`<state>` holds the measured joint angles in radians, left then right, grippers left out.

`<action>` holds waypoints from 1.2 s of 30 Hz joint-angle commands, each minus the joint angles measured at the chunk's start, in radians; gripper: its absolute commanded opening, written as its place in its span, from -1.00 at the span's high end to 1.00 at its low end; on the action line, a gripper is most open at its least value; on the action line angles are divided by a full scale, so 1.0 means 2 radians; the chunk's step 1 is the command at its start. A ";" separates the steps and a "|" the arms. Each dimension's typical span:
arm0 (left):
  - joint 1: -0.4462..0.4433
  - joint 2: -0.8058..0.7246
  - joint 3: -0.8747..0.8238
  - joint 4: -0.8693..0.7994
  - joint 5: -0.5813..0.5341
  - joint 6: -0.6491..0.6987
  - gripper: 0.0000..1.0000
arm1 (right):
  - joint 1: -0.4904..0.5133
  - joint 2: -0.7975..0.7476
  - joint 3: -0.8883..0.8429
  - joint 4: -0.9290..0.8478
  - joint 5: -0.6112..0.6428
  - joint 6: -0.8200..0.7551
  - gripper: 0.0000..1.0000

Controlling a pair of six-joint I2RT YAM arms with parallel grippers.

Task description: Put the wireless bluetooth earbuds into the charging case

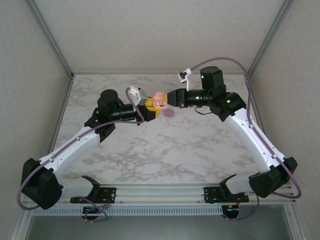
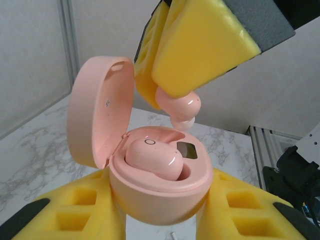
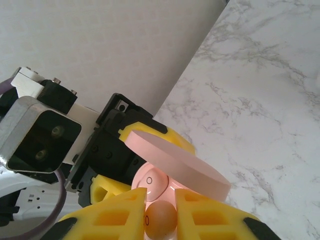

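— That purple spot (image 1: 169, 113) on the table (image 1: 200, 150)?
— Too small to tell.
— The held earbud (image 2: 182, 106)?
— Top hidden between the right gripper's (image 3: 160, 214) pads (image 2: 200, 50); the case's (image 2: 160, 195) base is cut off below.

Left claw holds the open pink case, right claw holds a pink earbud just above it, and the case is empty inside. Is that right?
Not empty: the left wrist view shows one pink earbud already seated in the case. The rest stands: left claw holds the open pink case, right claw holds a second earbud just above it.
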<state>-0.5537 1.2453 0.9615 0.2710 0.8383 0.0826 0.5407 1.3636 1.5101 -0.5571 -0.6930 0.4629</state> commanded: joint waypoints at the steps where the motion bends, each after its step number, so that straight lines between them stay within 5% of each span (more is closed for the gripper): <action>1: -0.002 -0.005 0.018 0.026 0.024 -0.016 0.52 | -0.004 -0.011 -0.014 0.023 0.012 -0.003 0.62; 14: -0.003 -0.003 0.019 0.058 0.027 -0.045 0.52 | -0.003 -0.023 -0.050 0.065 0.016 -0.026 0.57; 36: -0.005 -0.002 0.021 0.039 0.010 -0.030 0.52 | -0.003 -0.022 -0.004 0.031 0.052 -0.002 0.08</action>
<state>-0.5552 1.2461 0.9646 0.3199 0.8371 0.0036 0.5400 1.3293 1.4609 -0.4881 -0.6178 0.4408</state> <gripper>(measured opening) 0.334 0.456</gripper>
